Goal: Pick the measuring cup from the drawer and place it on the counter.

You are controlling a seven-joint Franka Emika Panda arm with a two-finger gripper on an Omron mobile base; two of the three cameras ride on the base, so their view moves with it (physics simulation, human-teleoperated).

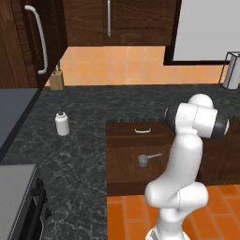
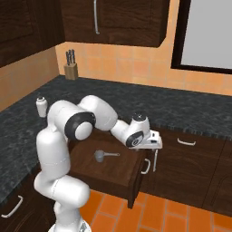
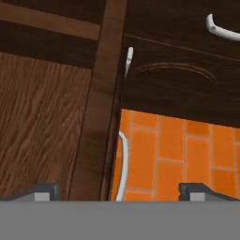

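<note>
1. Right base view shows you the measuring cup (image 2: pixel 100 156) lying on the open drawer (image 2: pixel 113 174) floor, near its middle.
2. Your gripper (image 2: pixel 155 156) hangs released over the drawer's front edge, apart from the cup.

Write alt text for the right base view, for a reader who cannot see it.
A white robot arm reaches over an open drawer, its open tool above the drawer's front edge. A small grey measuring cup lies inside, untouched. Black counter runs behind.
</note>
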